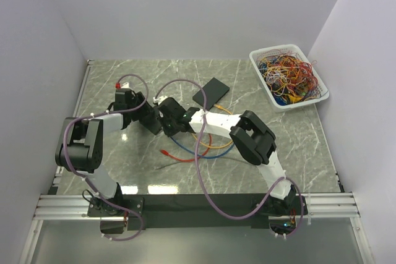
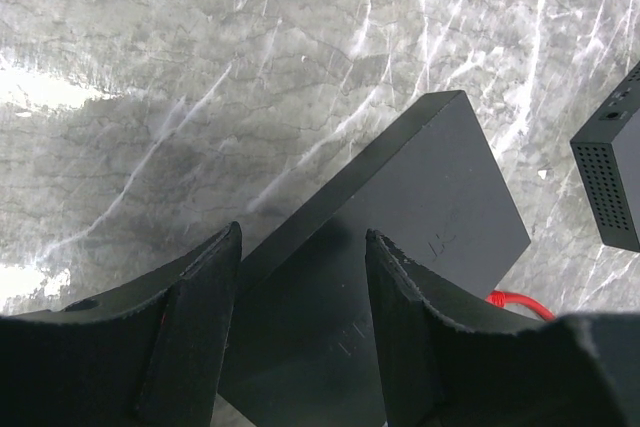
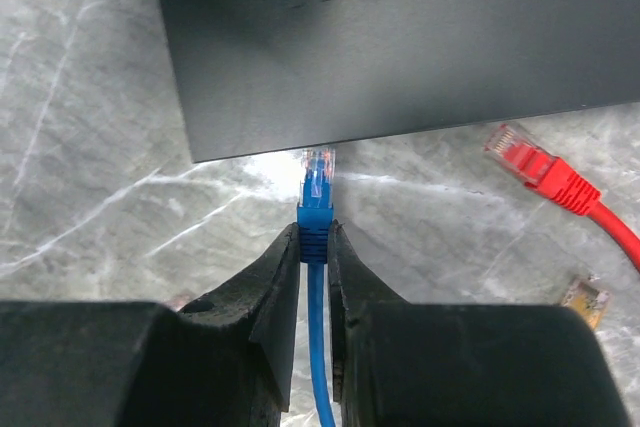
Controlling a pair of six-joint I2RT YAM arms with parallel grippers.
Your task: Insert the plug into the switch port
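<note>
The switch (image 3: 400, 37), a black TP-LINK box, fills the top of the right wrist view. Its port face is hidden below its near edge. My right gripper (image 3: 314, 232) is shut on the boot of the blue plug (image 3: 318, 182). The plug's clear tip points at the switch's near edge and reaches it. In the left wrist view the same switch (image 2: 420, 197) runs back between my left gripper's (image 2: 303, 237) fingers, which are part open. From above, both grippers (image 1: 145, 117) (image 1: 167, 119) meet left of mid-table.
A red plug (image 3: 540, 172) on a red cable lies right of the blue one, and a clear plug (image 3: 585, 297) lies nearer. A second black box (image 1: 210, 91) sits behind the grippers. A white basket (image 1: 260, 69) of tangled cables stands back right. Blue, orange and red cables (image 1: 204, 146) loop under the right arm.
</note>
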